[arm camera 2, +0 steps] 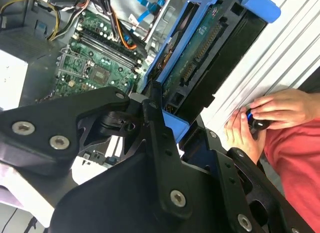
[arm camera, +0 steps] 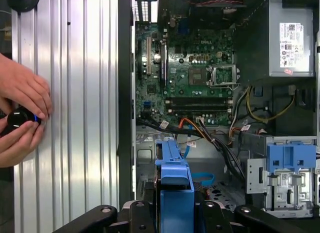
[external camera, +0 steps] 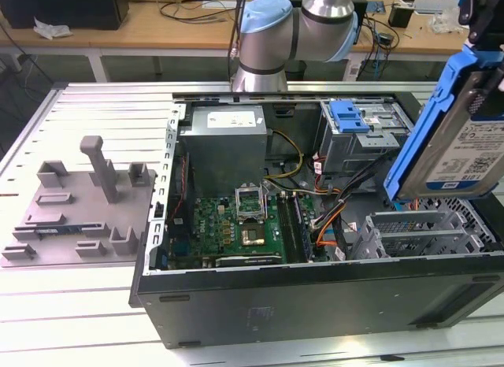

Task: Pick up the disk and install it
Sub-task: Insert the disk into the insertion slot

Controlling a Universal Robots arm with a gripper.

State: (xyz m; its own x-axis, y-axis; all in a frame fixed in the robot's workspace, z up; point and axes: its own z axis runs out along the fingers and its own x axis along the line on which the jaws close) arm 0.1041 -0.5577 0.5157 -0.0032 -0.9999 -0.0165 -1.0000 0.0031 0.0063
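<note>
Your fingers (arm camera 2: 159,143) clamp the disk (external camera: 461,142) | it's above the case (external camera: 315,292), at the exterior view's right | on edge, long axis steeply upright, top tilted rightward, label facing that camera.

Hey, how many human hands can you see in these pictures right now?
2. One hand and the other hand meet at the ribbed table edge beside the open computer case, cupping a small black knob. None seem hidden.
</note>
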